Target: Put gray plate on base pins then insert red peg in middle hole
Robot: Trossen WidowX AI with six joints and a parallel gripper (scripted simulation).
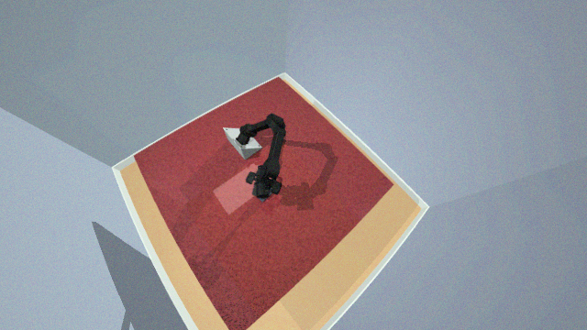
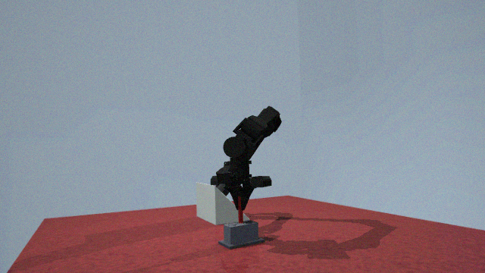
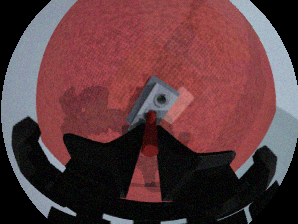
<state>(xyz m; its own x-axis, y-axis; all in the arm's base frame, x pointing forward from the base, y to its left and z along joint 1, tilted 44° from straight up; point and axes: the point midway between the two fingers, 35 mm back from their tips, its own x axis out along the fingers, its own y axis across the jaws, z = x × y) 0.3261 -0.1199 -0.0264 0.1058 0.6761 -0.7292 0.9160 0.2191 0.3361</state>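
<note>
Red peg (image 2: 240,215) (image 3: 150,134) between hand's (image 1: 263,190) (image 2: 239,208) (image 3: 151,131) fingertips

Red peg (image 2: 240,215) (image 3: 150,135), blue-gray base (image 2: 241,233) (image 3: 172,90), black claw (image 2: 241,208) (image 3: 150,127), speckled red mat (image 1: 293,229) (image 2: 151,235) (image 3: 150,45), pale pink rectangle (image 1: 235,192) (image 3: 183,102)

The peg (image 2: 240,215) (image 3: 150,135) looks like smooth plastic with a faint sheen. The base (image 2: 241,233) (image 3: 153,97) reads as matt plastic or painted metal, and the tool (image 2: 241,197) (image 3: 150,127) as dull black plastic. The tabletop's red covering (image 1: 284,234) (image 2: 151,243) (image 3: 115,55) has a grainy, cloth-like finish, while its tan border (image 1: 348,238) resembles smooth wood.
</note>
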